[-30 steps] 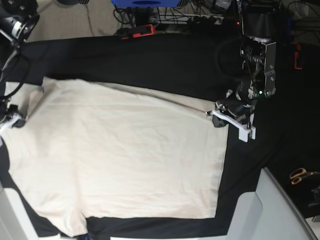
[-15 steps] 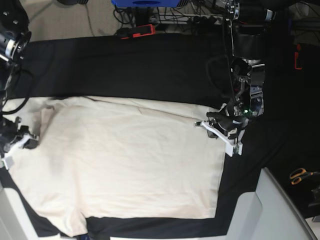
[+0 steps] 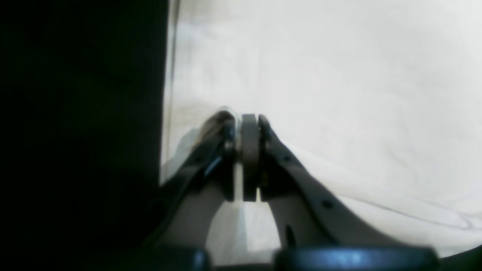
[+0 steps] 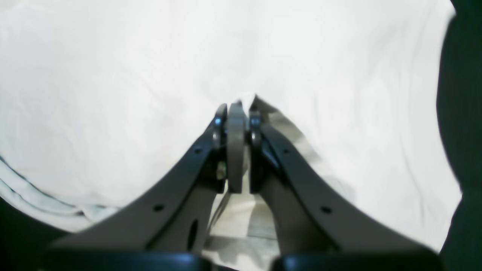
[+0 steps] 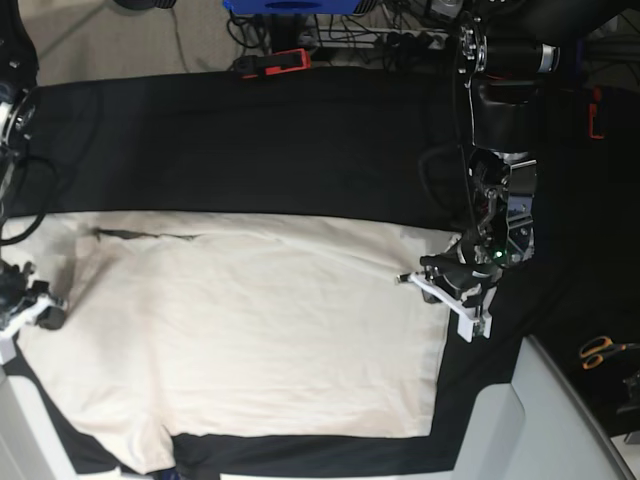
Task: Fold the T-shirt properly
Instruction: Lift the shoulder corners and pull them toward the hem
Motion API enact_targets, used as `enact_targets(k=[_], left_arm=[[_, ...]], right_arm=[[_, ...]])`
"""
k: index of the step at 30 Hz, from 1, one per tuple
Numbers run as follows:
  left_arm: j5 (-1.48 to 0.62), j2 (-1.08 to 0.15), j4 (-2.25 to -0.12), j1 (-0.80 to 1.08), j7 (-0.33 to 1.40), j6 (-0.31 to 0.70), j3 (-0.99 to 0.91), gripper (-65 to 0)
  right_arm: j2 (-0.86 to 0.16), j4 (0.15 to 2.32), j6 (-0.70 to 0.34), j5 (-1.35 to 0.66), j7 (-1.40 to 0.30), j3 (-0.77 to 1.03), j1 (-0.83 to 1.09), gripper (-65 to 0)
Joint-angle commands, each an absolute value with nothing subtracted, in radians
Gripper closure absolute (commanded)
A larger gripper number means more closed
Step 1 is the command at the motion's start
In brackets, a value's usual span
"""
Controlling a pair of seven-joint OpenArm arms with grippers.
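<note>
The T-shirt [image 5: 250, 330] is plain cream, off-white, with no print or pattern; in both wrist views it reads nearly white. The tablecloth [image 5: 300, 140] under it is solid black. A clamp [image 5: 275, 64] at the table's far edge is orange-red and black, and the scissors [image 5: 600, 350] at the right have orange handles

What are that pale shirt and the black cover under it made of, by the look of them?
The T-shirt looks like soft matte cotton knit: it lies limp with shallow wrinkles and a stitched hem. The black tablecloth looks like thin woven fabric, dull and without shine, though its weave is too dark to make out.
</note>
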State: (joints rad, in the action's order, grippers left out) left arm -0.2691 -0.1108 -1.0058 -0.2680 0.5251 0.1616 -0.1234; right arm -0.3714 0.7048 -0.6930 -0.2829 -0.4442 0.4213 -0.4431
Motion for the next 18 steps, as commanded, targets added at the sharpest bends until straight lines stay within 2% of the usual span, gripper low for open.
enact_targets(k=[1, 10, 18], left_arm=[[-0.275, -0.117, -1.023, -0.291, 0.484, 0.165, -0.125, 0.0], [-0.275, -0.125, -0.924, -0.329, 0.386, 0.165, -0.125, 0.0], [-0.275, -0.124, -0.926, -0.334, 0.357, 0.163, -0.134, 0.0]], right_arm=[[-0.397, 0.719, -0.698, -0.3, -0.415, 0.426, -0.473, -0.8], [-0.4, 0.699, -0.698, -0.3, -0.369, 0.427, -0.493, -0.8], [-0.395, 0.697, -0.698, -0.3, -0.321, 0.427, -0.492, -0.8]])
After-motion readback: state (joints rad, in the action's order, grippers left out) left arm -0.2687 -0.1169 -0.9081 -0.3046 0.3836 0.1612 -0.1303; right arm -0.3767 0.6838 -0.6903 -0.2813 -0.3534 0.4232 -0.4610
